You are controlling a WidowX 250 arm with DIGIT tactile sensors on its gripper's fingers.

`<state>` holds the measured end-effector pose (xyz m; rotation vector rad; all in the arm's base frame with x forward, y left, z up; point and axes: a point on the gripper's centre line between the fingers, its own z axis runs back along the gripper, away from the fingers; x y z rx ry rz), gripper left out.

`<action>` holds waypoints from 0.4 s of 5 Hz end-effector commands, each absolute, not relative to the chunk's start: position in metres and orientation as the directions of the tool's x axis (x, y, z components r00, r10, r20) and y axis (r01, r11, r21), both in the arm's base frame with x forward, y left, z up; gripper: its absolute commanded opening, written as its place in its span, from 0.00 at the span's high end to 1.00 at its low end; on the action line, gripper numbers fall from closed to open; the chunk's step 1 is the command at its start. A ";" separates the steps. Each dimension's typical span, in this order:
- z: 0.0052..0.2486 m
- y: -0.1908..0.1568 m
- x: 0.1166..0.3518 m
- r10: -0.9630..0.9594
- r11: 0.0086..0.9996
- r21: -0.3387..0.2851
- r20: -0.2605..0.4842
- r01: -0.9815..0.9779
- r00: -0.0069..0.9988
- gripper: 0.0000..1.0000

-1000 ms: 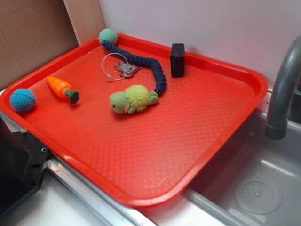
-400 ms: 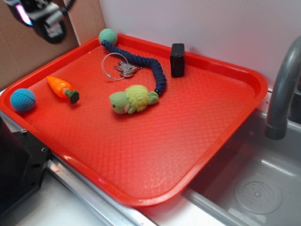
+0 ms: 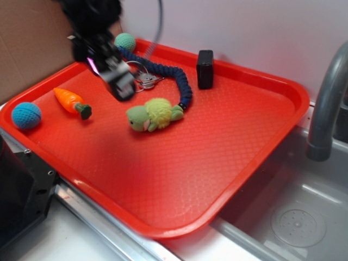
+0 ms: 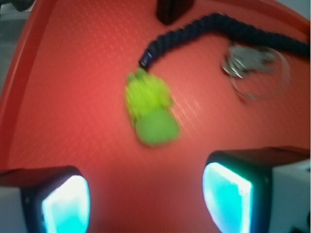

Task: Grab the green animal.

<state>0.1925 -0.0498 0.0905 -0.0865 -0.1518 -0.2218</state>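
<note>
The green animal (image 3: 154,115), a small plush turtle with a fuzzy yellow-green shell, lies on the red tray (image 3: 179,163) near its middle. In the wrist view the turtle (image 4: 149,108) sits ahead of my fingers, blurred by motion. My gripper (image 3: 120,86) hovers above the tray just left of and behind the turtle, apart from it. Its jaws stand wide open with bare tray between the two glowing pads (image 4: 227,196).
A dark blue braided lanyard (image 3: 166,73) with a key ring (image 3: 138,80) runs from a teal ball (image 3: 125,41) to the turtle's rear. An orange carrot toy (image 3: 72,101) and blue ball (image 3: 26,115) lie at left, a black box (image 3: 205,68) behind. A sink and faucet (image 3: 326,109) are at right.
The arm has swept in from the upper left and come down over the tray, now close to the turtle. Nothing on the tray has moved.
</note>
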 end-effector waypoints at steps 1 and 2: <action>0.038 -0.063 0.224 -0.314 0.949 0.043 0.147 0.311 0.938 0.00; 0.030 -0.049 0.231 -0.313 0.949 0.078 0.119 0.305 0.942 0.00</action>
